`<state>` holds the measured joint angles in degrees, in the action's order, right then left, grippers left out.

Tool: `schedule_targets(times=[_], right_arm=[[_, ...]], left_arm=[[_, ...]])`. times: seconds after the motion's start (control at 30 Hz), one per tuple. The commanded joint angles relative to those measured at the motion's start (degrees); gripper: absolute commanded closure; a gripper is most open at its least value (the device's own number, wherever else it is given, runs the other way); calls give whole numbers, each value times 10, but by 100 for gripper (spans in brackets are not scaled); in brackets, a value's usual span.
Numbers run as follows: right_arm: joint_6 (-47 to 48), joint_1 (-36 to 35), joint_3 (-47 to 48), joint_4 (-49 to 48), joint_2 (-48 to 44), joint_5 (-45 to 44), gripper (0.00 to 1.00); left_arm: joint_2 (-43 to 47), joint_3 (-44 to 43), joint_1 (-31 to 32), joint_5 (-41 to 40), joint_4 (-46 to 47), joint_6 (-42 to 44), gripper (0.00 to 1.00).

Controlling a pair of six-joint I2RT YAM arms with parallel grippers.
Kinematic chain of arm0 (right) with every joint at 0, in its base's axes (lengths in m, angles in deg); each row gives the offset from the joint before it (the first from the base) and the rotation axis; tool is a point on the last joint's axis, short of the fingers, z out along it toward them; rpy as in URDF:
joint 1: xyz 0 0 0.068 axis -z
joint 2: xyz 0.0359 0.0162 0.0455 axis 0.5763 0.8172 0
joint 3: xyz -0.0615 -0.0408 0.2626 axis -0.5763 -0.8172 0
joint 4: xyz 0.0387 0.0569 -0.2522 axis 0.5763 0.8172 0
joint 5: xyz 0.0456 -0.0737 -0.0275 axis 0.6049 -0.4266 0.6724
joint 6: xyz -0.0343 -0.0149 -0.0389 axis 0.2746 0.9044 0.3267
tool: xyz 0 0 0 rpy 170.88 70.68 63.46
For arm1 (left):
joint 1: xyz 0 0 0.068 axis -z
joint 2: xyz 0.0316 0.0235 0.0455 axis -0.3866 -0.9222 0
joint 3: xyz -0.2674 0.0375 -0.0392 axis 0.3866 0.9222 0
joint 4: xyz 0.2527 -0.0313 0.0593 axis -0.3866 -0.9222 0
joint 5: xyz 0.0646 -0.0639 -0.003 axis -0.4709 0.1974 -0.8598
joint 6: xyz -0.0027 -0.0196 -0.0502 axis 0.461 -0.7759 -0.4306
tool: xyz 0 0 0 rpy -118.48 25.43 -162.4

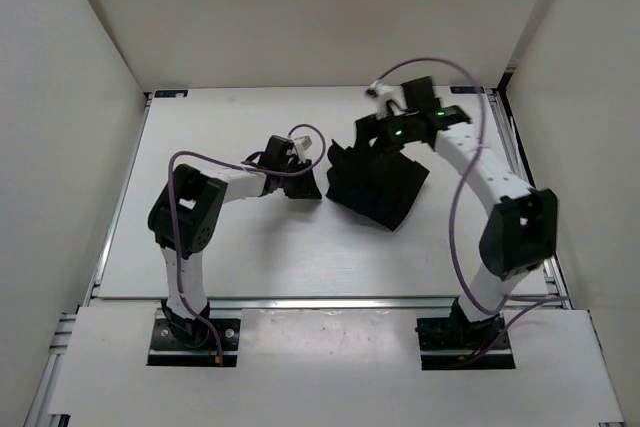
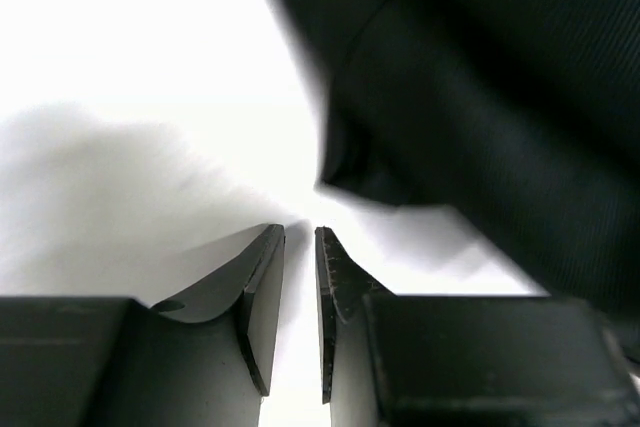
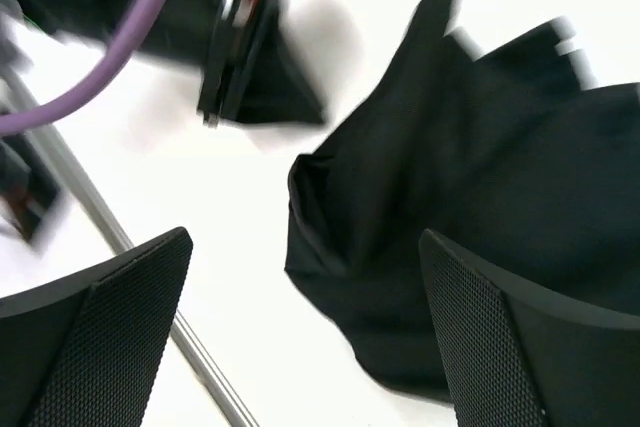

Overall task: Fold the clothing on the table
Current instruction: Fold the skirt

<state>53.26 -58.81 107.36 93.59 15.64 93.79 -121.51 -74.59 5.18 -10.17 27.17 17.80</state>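
The left fingers (image 2: 262,287) stand a narrow slit apart with nothing between them; bare white table (image 2: 140,37) shows through the gap. They point low over the table, and the near corner of the clothing (image 2: 480,97) lies just ahead of them and to the right, not touching.

The right fingers (image 3: 120,327) are spread wide and hold nothing. They hang above the clothing (image 3: 470,167), which fills the space below and between them as a rumpled black heap with a folded edge towards the left arm. From this wrist the left fingers (image 3: 240,67) show just beyond that edge, under a purple cable (image 3: 110,57).

From above, the clothing (image 1: 385,192) sits bunched right of the table's (image 1: 250,257) middle, nearer the far side. The left fingers (image 1: 300,187) are just beside its left edge, and the right fingers (image 1: 365,139) are over its far edge. Both arms reach in from their bases at the near edge.
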Motion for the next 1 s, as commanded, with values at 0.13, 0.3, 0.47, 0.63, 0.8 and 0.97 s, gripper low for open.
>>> schedule_targets(times=[0.13, 0.3, 0.47, 0.63, 0.8, 0.97], right_arm=[[-77, 165, -51, -22, -102, 211, 26], [-77, 186, -114, -29, -118, 164, 68], [-37, 167, -147, -24, -107, 107, 69], [-17, 164, -157, -20, -72, 61, 84], [-11, 170, -138, -34, -32, 62, 93], [11, 157, -109, -26, 23, 26, 98]], left_arm=[[201, 88, -65, 69, 111, -49, 66], [166, -14, -8, 150, 108, -74, 65], [78, -197, 53, 134, -80, 9, 45], [35, -254, 57, 116, -157, 41, 42], [-10, -275, 61, 103, -162, 43, 43], [-44, -325, 71, 111, -163, 30, 45]])
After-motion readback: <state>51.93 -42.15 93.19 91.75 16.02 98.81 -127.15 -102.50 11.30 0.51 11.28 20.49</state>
